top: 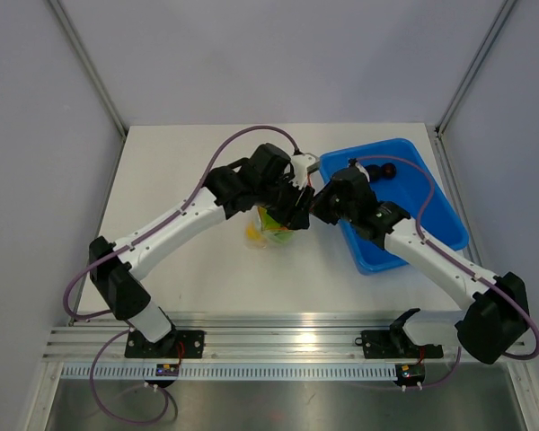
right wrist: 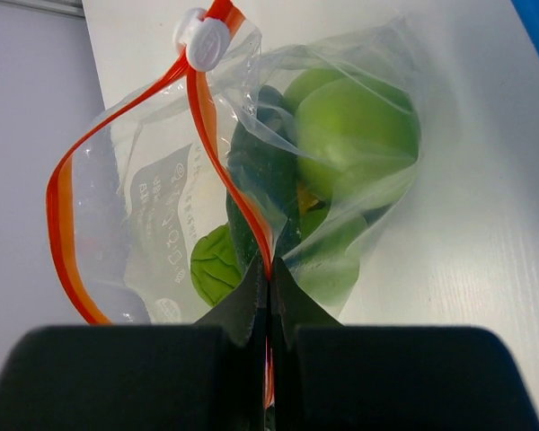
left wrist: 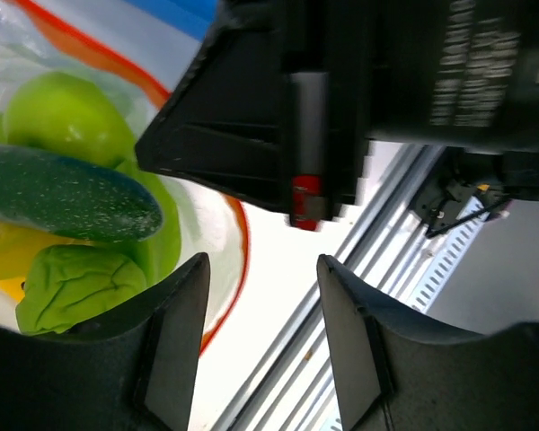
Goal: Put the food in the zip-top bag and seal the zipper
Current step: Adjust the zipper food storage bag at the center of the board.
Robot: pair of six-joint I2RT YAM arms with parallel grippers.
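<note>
The right gripper [right wrist: 269, 274] has its fingers pressed together, clamped on the thin red-orange zipper [right wrist: 217, 148] of the small crinkly clear plastic zip-top bag [right wrist: 153, 206]. The pinch sits partway along the strip, and the white plastic slider [right wrist: 207, 40] is at the strip's far end. The left gripper [left wrist: 262, 262] has its fingers [left wrist: 175, 341] apart with nothing between them; the bag lies to their left, not touched.

The bag rests near the middle of the white table [top: 180, 171], under both wrists. Pale grey walls [top: 251, 54] close in the far and side edges, and an aluminium rail [top: 278, 337] runs along the near edge.

Inside the bag are a round green fruit [right wrist: 355, 135], a dark green speckled vegetable [left wrist: 63, 197], a crinkled green leaf piece [left wrist: 76, 283] and something yellow [left wrist: 9, 251] (its shape is unclear). To the right lies a blue rectangular plastic tray [top: 431, 211] holding a dark red item [top: 388, 171]. The right gripper's black body [left wrist: 341, 90] stands just beyond the left fingers.
</note>
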